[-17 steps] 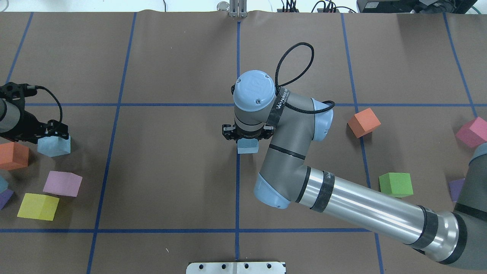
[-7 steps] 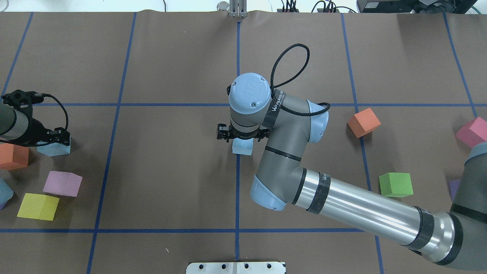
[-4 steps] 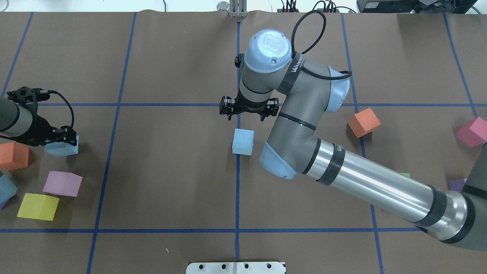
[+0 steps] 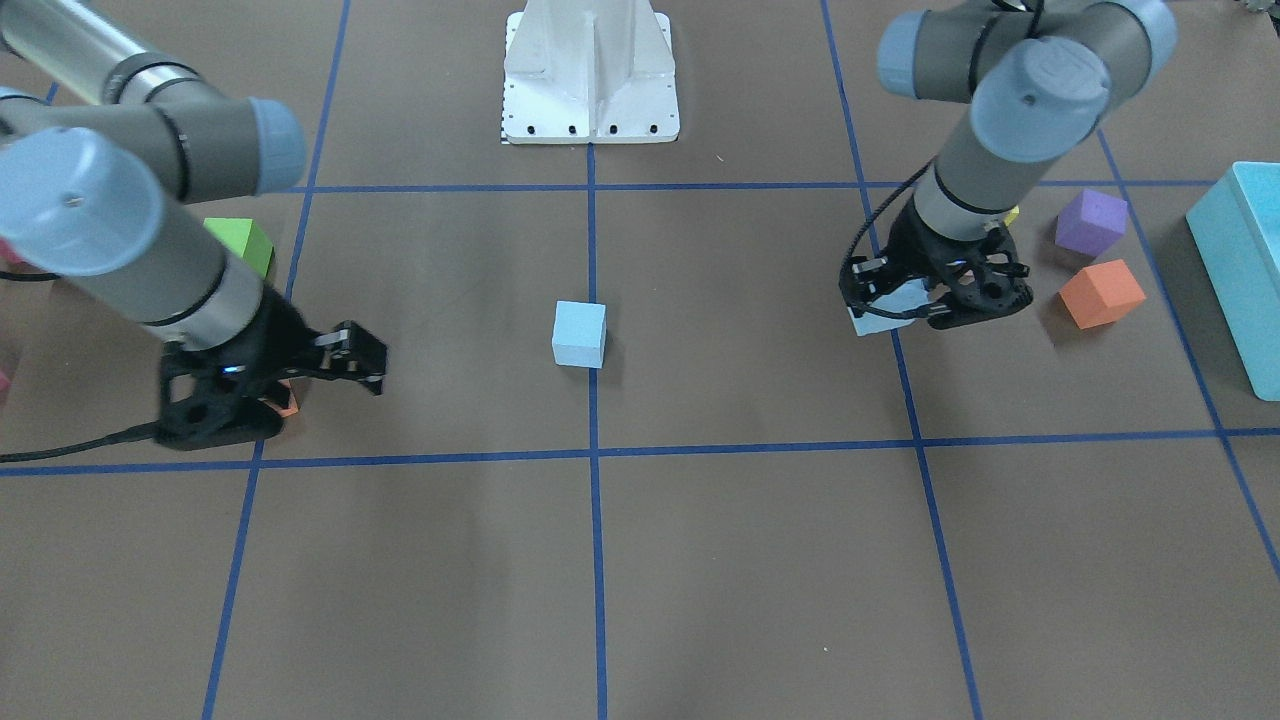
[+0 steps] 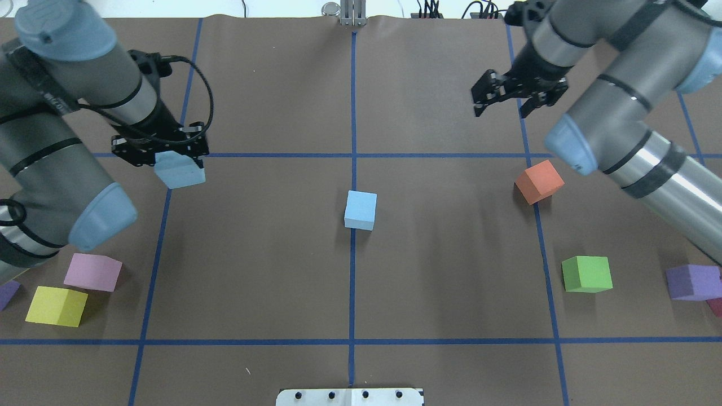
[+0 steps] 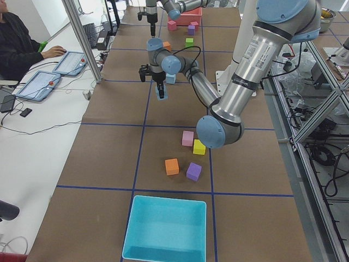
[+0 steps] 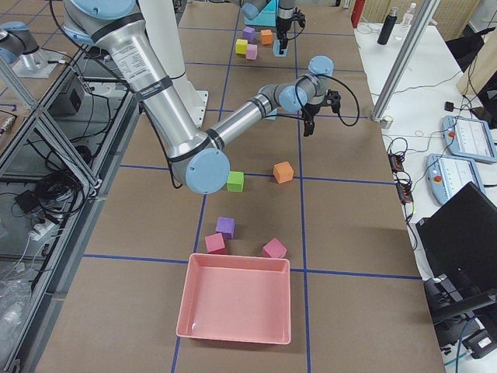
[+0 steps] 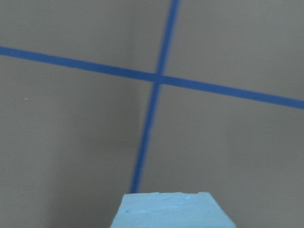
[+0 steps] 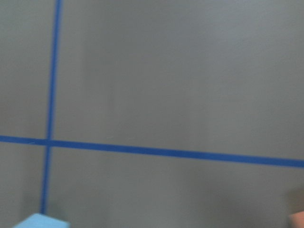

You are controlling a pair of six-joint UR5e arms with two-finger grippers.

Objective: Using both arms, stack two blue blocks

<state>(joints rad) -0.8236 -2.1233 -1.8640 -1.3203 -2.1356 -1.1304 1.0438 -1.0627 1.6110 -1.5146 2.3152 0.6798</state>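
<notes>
One pale blue block (image 5: pixel 360 210) sits alone on the table's centre line; it also shows in the front view (image 4: pixel 579 334). My left gripper (image 5: pixel 168 159) is shut on the second blue block (image 5: pixel 180 172) and holds it in the air over the left part of the table. The front view shows that gripper (image 4: pixel 930 300) with the block's corner (image 4: pixel 874 319) under it. The block fills the bottom of the left wrist view (image 8: pixel 173 211). My right gripper (image 5: pixel 505 102) is open and empty, raised at the far right. A corner of the centre block shows in the right wrist view (image 9: pixel 40 221).
An orange cube (image 5: pixel 538 180), a green cube (image 5: pixel 586 273) and a purple cube (image 5: pixel 691 281) lie on the right. A pink cube (image 5: pixel 93 272) and a yellow cube (image 5: pixel 56 305) lie at the near left. A turquoise box (image 6: pixel 166 229) and a pink tray (image 7: pixel 237 307) stand at the table's ends.
My right gripper opened, left its blue block at the centre, then rose and moved away to the far right. My left gripper lifted its blue block and carried it toward the middle.
</notes>
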